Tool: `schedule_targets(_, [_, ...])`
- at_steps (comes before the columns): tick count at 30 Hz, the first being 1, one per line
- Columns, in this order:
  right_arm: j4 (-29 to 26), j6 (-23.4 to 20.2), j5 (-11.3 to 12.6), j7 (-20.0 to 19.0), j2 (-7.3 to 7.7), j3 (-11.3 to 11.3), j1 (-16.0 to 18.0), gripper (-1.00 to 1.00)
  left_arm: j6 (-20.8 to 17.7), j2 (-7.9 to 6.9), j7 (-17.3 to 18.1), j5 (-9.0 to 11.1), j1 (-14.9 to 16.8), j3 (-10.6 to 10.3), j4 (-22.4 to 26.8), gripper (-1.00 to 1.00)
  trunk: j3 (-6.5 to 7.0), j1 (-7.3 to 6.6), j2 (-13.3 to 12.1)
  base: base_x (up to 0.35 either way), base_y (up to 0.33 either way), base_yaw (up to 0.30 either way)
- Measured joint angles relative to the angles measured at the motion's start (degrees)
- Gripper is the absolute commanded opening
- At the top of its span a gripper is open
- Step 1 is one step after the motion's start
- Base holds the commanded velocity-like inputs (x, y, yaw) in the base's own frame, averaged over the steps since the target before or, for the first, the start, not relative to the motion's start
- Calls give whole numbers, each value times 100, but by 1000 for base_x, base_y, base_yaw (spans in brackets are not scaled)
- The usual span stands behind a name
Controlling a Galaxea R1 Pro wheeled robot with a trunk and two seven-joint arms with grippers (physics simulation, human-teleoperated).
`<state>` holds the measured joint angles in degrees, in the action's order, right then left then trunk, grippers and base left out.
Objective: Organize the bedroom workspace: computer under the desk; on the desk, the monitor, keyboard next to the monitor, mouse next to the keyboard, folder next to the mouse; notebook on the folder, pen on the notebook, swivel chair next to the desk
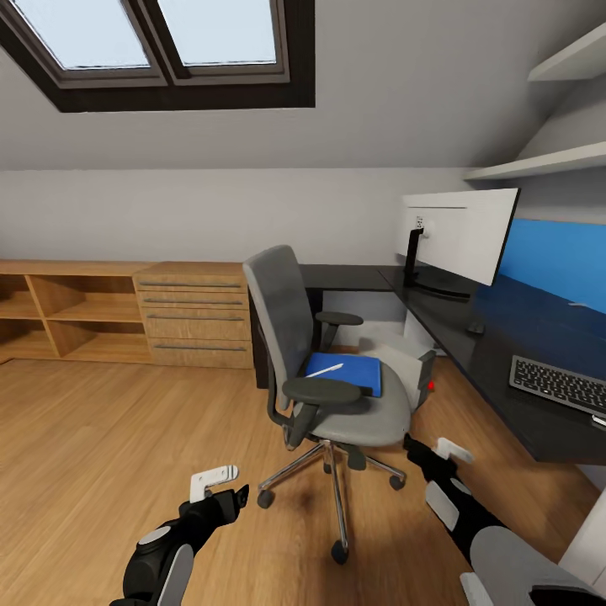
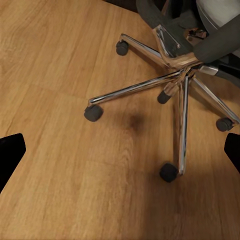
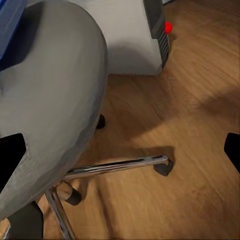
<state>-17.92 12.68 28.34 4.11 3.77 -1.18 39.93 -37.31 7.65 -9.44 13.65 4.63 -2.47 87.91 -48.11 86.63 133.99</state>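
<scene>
The grey swivel chair (image 1: 282,316) stands on the wood floor just in front of me, left of the black desk (image 1: 497,353). On its seat lies the blue folder (image 1: 358,376) with the white pen (image 1: 325,369) on top. The notebook is out of view. The monitor (image 1: 459,231), small dark mouse (image 1: 476,326) and keyboard (image 1: 560,383) are on the desk. The computer (image 1: 396,358) stands on the floor behind the chair at the desk's edge. My left gripper (image 1: 238,495) hangs open over the chair's chrome base (image 2: 180,75). My right gripper (image 1: 415,446) is open beside the seat (image 3: 50,100), facing the computer (image 3: 130,40).
A low light-wood shelf and drawer unit (image 1: 194,316) runs along the back wall at left. Skylights (image 1: 151,42) sit in the sloped ceiling, and white wall shelves (image 1: 539,164) hang above the desk. Open floor (image 1: 101,438) lies to the left of the chair.
</scene>
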Motion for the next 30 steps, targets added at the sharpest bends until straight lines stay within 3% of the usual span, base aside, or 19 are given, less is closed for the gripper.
schedule_targets(2, [0, -118, 318, -234, 43, -4, 27, 100, 0, 0, 1, -1, 0, 3, 0, 100, 0, 0, 0, 0, 0, 0])
schedule_targets(7, [-2, -233, 680, -565, 160, -10, 46, 100, 0, 0, -1, 0, 0, 5, 0, 100, 0, 0, 0, 0, 0, 0])
schedule_targets(13, [-3, -581, 1527, -1102, 398, -152, 53, 100, 2, 0, -6, -2, 0, 6, 0, 100, 0, 0, 0, 0, 0, 0])
schedule_targets(18, [-2, -831, 1894, -1465, 583, -189, 54, 100, 1, 0, -7, -2, 0, 6, 0, 100, 0, 0, 0, 0, 0, 0])
schedule_targets(26, [14, -916, 2294, -1746, 655, -212, 54, 100, 6, 0, -7, -2, 0, 12, 0, 100, 0, 0, 0, 0, 0, 0])
schedule_targets(29, [40, -926, 2750, -1780, 673, -212, 54, 100, 7, -3, -4, -3, 0, 30, 5, 100, 0, -1, 0, 90, 0, 0])
schedule_targets(30, [42, -927, 2796, -1782, 674, -211, 54, 100, 6, -2, -3, -1, 0, 37, 6, 100, 0, -2, 0, 210, 0, 0])
